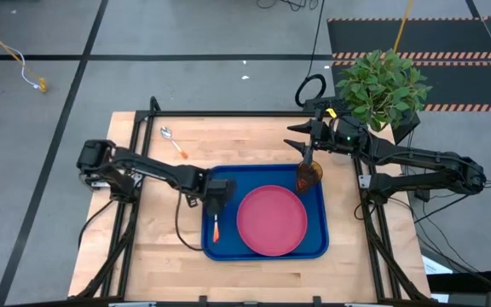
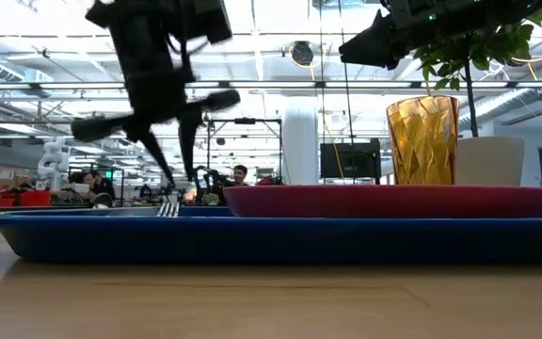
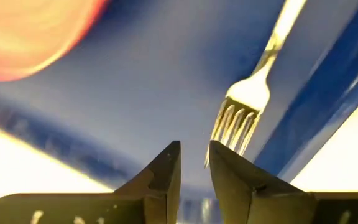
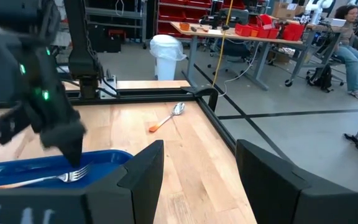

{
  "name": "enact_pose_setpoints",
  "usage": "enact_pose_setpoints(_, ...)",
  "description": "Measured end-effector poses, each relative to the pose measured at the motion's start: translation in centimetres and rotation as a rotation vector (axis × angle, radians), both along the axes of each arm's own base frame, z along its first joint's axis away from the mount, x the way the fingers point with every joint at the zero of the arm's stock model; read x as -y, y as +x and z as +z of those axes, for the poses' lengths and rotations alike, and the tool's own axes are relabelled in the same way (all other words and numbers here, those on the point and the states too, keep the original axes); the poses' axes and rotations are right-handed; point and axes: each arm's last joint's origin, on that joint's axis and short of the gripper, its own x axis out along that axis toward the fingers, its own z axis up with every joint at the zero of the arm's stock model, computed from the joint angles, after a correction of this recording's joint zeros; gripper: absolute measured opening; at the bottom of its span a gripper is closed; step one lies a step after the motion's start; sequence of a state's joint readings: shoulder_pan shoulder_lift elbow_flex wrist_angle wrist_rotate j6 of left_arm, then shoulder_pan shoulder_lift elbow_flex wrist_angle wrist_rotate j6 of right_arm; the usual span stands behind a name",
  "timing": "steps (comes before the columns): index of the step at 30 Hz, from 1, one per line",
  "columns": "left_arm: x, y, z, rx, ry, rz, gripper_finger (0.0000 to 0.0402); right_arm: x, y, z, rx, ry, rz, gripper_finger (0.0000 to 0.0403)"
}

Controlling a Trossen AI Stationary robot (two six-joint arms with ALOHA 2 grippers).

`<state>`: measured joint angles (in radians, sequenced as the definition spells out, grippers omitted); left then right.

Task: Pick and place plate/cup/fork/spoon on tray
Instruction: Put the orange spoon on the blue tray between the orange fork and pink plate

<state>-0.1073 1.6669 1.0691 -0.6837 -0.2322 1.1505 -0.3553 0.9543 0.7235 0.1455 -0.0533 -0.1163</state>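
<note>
The blue tray (image 1: 315,247) lies mid-table. The pink plate (image 1: 271,220) lies flat in the tray's middle, slightly right of centre. The amber cup (image 1: 308,176) stands upright in its far right corner. The fork (image 1: 216,228) lies flat on the tray's left part, with its orange handle toward the near edge. My left gripper (image 1: 219,199) hangs just above the tines (image 3: 236,121), slightly open and empty. My right gripper (image 1: 300,140) is open and empty, above and just beyond the cup. The spoon (image 1: 175,143) lies on the table at the far left.
A potted green plant (image 1: 380,85) stands at the table's far right corner, behind my right arm. Bare wood lies left of the tray and along the near edge. People sit at benches in the room beyond the table.
</note>
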Motion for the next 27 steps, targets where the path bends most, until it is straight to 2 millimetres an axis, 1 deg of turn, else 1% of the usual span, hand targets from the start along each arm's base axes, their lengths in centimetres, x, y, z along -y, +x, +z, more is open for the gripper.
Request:
enact_pose_setpoints(4, 0.2, -0.7, 2.3, 0.136, -0.023, 0.188, 0.0088, 0.0, 0.0, 0.0, 0.002, 0.0, 0.002, 0.0192)
enact_pose_setpoints(7, 0.1, -1.4, 4.1, 0.255, -0.122, 0.405, 0.0088, -0.1, 0.0, 0.1, 0.01, 0.003, 0.006, 0.0192)
enact_pose_setpoints(10, -0.5, -2.2, 5.4, 0.342, -0.224, 0.654, 0.0088, -0.2, 0.1, 0.2, 0.032, 0.029, 0.008, 0.0192)
enact_pose_setpoints(13, -1.4, -3.4, 6.6, 0.411, -0.22, 0.852, 0.0088, -0.5, 0.2, 0.5, 0.066, 0.042, 0.02, 0.0192)
enact_pose_setpoints(15, -1.9, -4.1, 7.2, 0.438, -0.189, 0.917, 0.0088, -0.7, 0.3, 0.7, 0.087, 0.047, 0.031, 0.0192)
enact_pose_setpoints(17, -2.2, -5.2, 7.4, 0.422, -0.156, 0.995, 0.0088, -1.1, 0.4, 0.8, 0.096, 0.049, 0.047, 0.0192)
enact_pose_setpoints(20, -3.0, -6.1, 7.8, 0.474, -0.162, 1.194, 0.0088, -1.6, 0.3, 1.0, 0.108, 0.046, 0.067, 0.0192)
enact_pose_setpoints(22, -3.5, -6.9, 7.7, 0.451, -0.147, 1.306, 0.0088, -1.9, 0.2, 1.4, 0.131, 0.04, 0.084, 0.0192)
enact_pose_setpoints(27, -5.0, -8.4, 7.3, 0.379, -0.075, 1.501, 0.0088, -2.8, -0.4, 2.1, 0.169, 0.035, 0.117, 0.0192)
